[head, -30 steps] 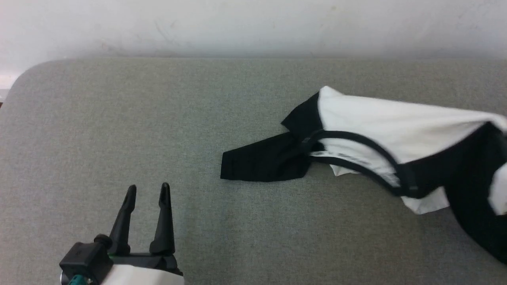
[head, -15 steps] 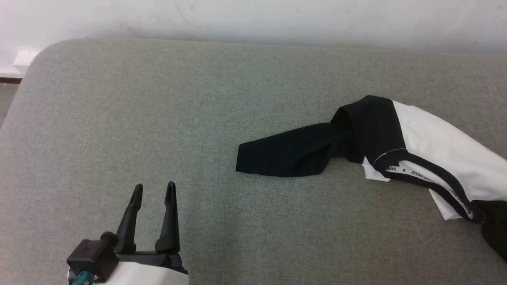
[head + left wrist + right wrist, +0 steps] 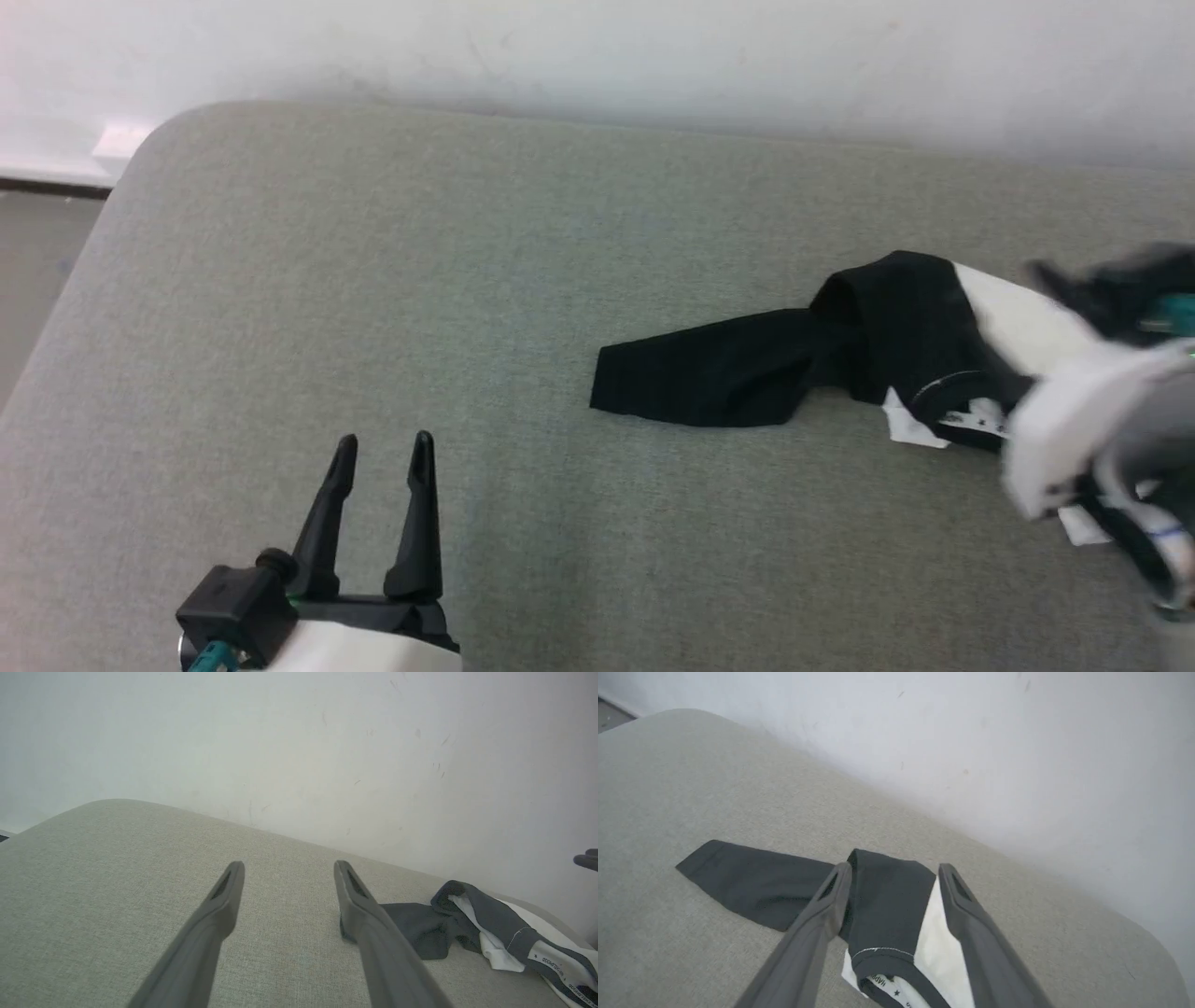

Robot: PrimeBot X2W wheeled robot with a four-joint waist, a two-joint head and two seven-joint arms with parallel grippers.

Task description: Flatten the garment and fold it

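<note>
The garment (image 3: pixel 709 378) lies crumpled on the right side of the grey padded table (image 3: pixel 373 280), one black sleeve stretched out flat to the left and the white body bunched behind the black collar trim. In the right wrist view my right gripper (image 3: pixel 895 867) hovers open well above the table, holding nothing. Its pale, motion-blurred forearm (image 3: pixel 1074 420) covers part of the garment in the head view. My left gripper (image 3: pixel 385 441) stands open over bare table at the lower left, well apart from the garment (image 3: pixel 486 924).
A white wall (image 3: pixel 597 56) runs right behind the table's far edge. The table's far left corner (image 3: pixel 154 131) is rounded, with floor (image 3: pixel 37 243) beyond it. Bare padding stretches between the left gripper and the sleeve.
My right gripper has opened and let go of the garment, which has dropped from its lifted spread onto the table. The right arm has come into the head view. The camera has shifted.
</note>
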